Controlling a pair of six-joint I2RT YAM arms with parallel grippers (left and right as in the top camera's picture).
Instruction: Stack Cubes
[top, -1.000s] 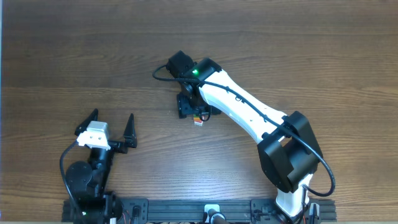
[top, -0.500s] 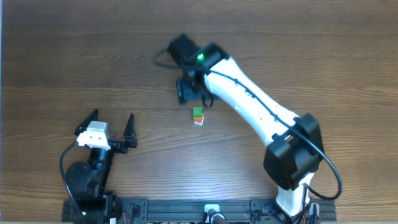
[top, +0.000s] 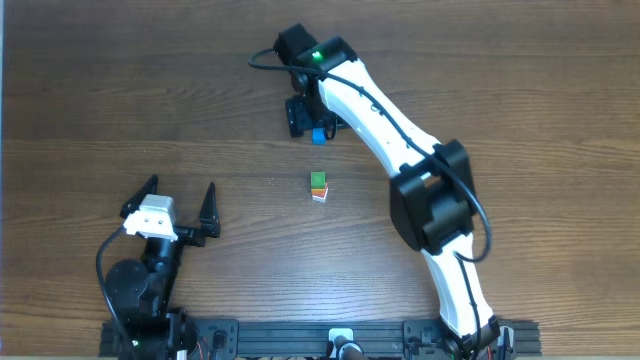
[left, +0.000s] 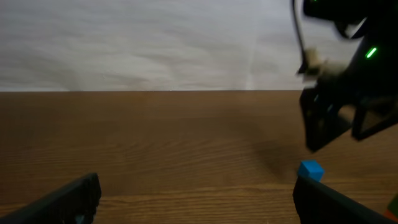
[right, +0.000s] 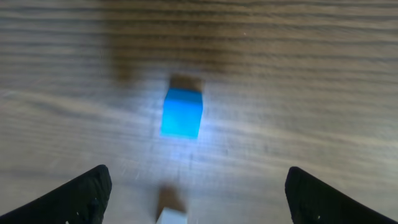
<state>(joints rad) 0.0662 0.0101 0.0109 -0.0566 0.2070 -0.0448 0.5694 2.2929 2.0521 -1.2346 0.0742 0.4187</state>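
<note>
Our right gripper (top: 310, 118), fingers spread wide and holding nothing, hangs above the small blue cube (right: 182, 112), which lies alone on the brown wooden table (top: 520, 80), far of centre. Nearer to us stands a short stack (top: 318, 192) topped by a green cube (top: 318, 180). Our left gripper (top: 181, 187), likewise spread, sits near left.

Robotics lab workstation: a wood-grain bench (top: 100, 80) with a left robot arm (top: 140, 285) and a right robot arm (top: 380, 120) standing at a black mounting rail (top: 280, 332) along its edge; a plain white wall (left: 124, 43) behind.
</note>
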